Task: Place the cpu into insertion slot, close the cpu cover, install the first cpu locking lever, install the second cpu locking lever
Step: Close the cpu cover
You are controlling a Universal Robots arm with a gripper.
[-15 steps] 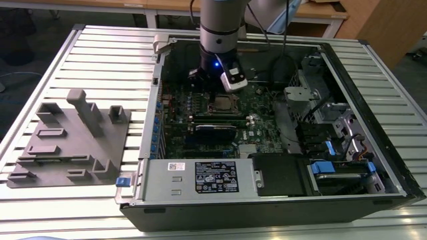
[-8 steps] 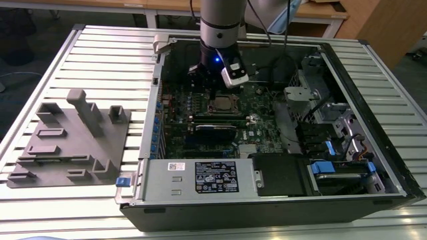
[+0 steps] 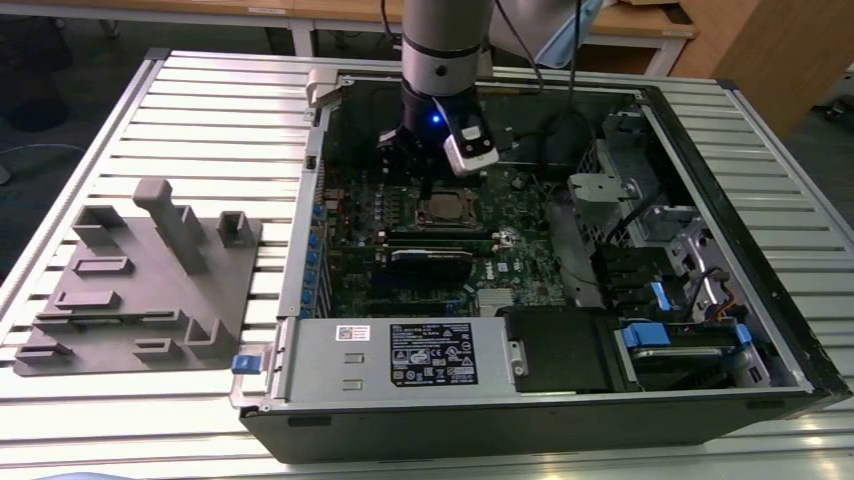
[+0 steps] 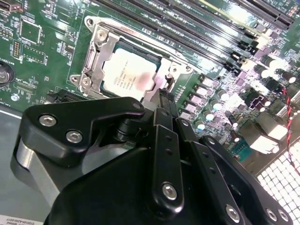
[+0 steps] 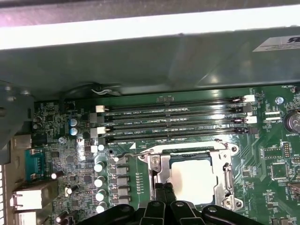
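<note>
As the silvery square cpu (image 4: 127, 72) sits under its thin metal cpu cover (image 4: 96, 47) beside the gripper (image 4: 161, 99), jaws together, locking seems current, needing precision.

The exterior view looks down from high and well back on the whole open black computer case (image 3: 534, 440), which lies on a pale slatted metal table (image 3: 200, 110). Both wrist views sit close over the green motherboard (image 4: 37, 51) (image 5: 262, 159), looking past the black gripper (image 4: 163, 98) (image 5: 164, 187). The second wrist view looks steeply down, and the first wrist view looks more flatly toward the grey case wall (image 5: 140, 61). All three views share the small square silvery-rimmed socket (image 3: 445, 210) (image 4: 93, 51) (image 5: 227, 173).
</note>
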